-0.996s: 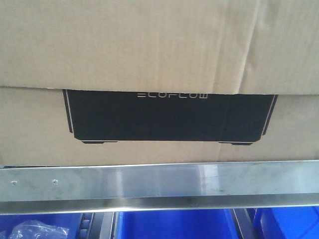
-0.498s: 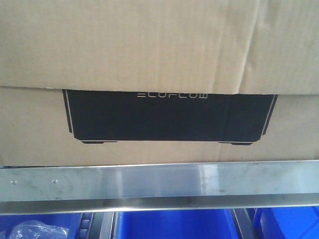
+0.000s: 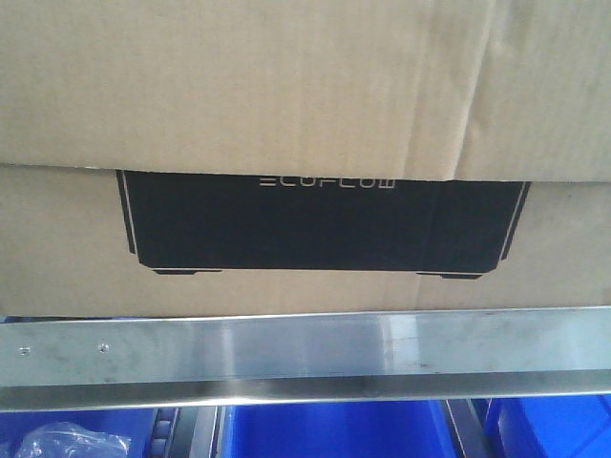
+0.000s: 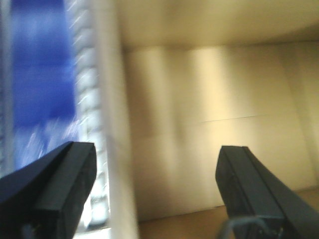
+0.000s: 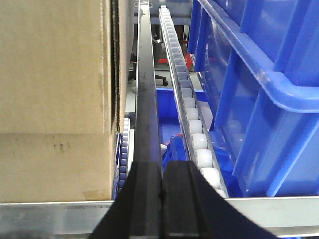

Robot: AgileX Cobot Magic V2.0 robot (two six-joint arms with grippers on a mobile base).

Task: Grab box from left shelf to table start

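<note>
ECOFLOW box point(image 3: 286, 86) on left shelf point(image 3: 305, 355), behind steel rail. Left gripper point(image 4: 154, 167) spread wide, facing cardboard. Right gripper point(image 5: 162, 174) pressed together, empty, between box and blue bin point(image 5: 259, 99).

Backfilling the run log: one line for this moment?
box: on shelf | left tool: open, facing box | right tool: shut, beside box

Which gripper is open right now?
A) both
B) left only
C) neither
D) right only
B: the left gripper has its jaws wide apart, facing the box, while the right gripper has its jaws pressed together with nothing between them.
</note>
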